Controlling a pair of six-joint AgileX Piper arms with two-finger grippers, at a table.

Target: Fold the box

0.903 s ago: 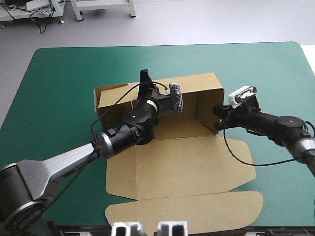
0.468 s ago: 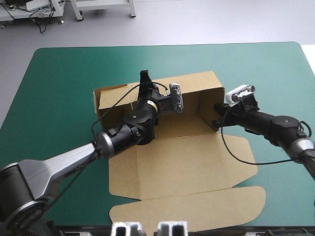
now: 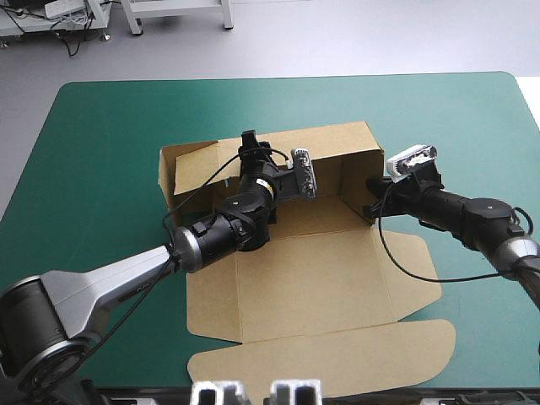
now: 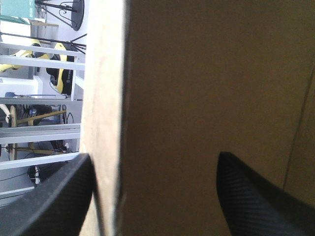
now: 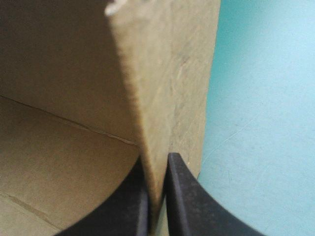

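The left gripper (image 3: pixel 250 145) stands with its black fingers (image 4: pixel 54 196) spread wide astride the upright far wall of the brown box (image 3: pixel 312 278), the board's pale, raw cut edge running between them and one finger just beside it. The box sits at the middle of the teal-green table cover (image 3: pixel 101 126), a matte board sheet with its far and side walls raised and its creased lid, with round-cornered flaps, lying flat toward the near edge. At the right-hand wall, the right gripper (image 3: pixel 372 199) presses its curved fingers all but together, pinching the thin board between them.
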